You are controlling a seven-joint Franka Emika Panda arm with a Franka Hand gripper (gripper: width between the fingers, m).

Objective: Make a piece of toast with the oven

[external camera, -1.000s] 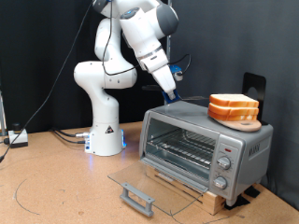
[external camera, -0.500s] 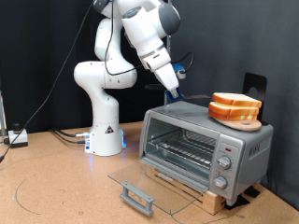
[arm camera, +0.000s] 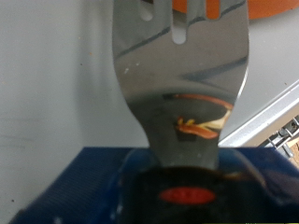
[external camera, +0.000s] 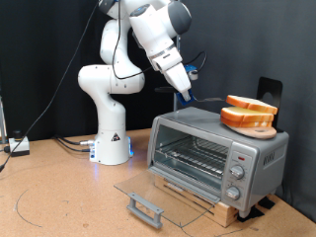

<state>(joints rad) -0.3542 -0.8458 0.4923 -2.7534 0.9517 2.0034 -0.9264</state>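
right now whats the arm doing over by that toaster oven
The gripper holds a black-handled spatula above the oven, its metal blade reaching toward the three bread slices stacked on the oven's top. In the exterior view the upper slice looks tilted, as if the blade is working under it. The oven's glass door hangs fully open and the wire rack inside shows no bread on it.
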